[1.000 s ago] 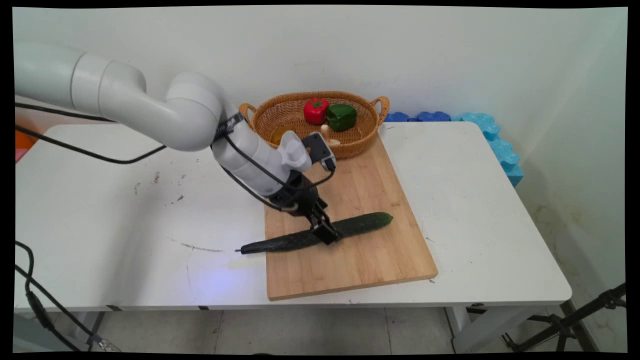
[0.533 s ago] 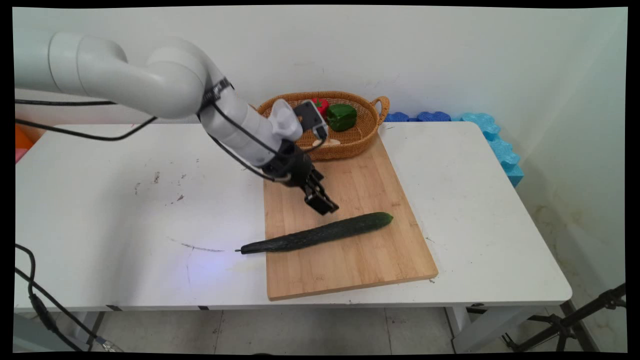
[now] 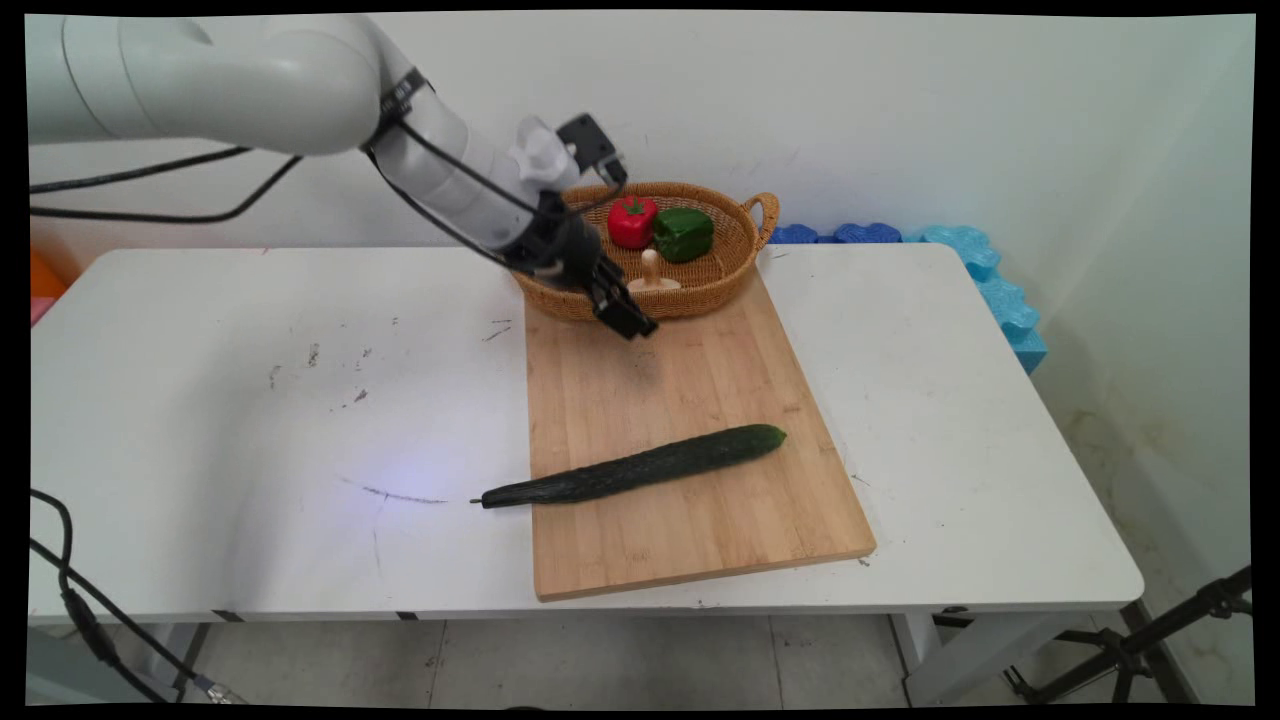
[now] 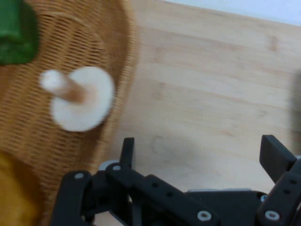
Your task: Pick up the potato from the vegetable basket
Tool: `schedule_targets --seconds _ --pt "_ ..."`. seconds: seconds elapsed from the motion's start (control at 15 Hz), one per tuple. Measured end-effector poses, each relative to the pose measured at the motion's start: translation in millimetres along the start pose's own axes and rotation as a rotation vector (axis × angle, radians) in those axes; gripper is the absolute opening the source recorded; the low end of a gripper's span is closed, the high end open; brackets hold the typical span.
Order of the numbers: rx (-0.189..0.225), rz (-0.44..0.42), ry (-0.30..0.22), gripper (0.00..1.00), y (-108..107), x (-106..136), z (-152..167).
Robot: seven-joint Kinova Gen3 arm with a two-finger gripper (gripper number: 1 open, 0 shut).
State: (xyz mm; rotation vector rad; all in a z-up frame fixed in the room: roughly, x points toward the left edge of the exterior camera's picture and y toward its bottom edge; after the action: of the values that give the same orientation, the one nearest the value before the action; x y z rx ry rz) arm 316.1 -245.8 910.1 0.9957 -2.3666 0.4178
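The end effector (image 3: 628,322) hangs in the upper middle of the main view, over the far end of the cutting board (image 3: 690,480) and just in front of the near rim of the wicker basket (image 3: 560,225); its fingers stand wide apart in the hand view (image 4: 197,160) with only bare board between them, so it holds nothing.

The chief risk, as I judge it, is the basket rim; the open fingers sit so near the weave that a small drop or sideways drift could catch it and drag or tip the basket; the mushroom (image 3: 652,276), lying just inside that rim at the left of the hand view (image 4: 80,101), could be knocked or crushed; the black cables looped about the wrist could also snag on the rim.

The cucumber (image 3: 632,467) lies well apart, lower centre of the main view, slanting across the board with its thin stem end overhanging onto the white desk (image 3: 250,400); being round, it could roll if nudged.

Further back in the basket sit a red tomato (image 3: 632,221) and a green pepper (image 3: 684,233); something yellow shows at the lower left of the hand view, too unclear to name; blue foam blocks (image 3: 985,275) line the wall at upper right.
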Motion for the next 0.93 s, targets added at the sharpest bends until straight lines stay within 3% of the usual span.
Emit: schedule_targets --seconds 0.53,0.93 --pt "0.132 -0.104 0.003 1.0 -68 4 5" --pt "0.206 -0.193 -0.032 1.0 -102 -4 28"
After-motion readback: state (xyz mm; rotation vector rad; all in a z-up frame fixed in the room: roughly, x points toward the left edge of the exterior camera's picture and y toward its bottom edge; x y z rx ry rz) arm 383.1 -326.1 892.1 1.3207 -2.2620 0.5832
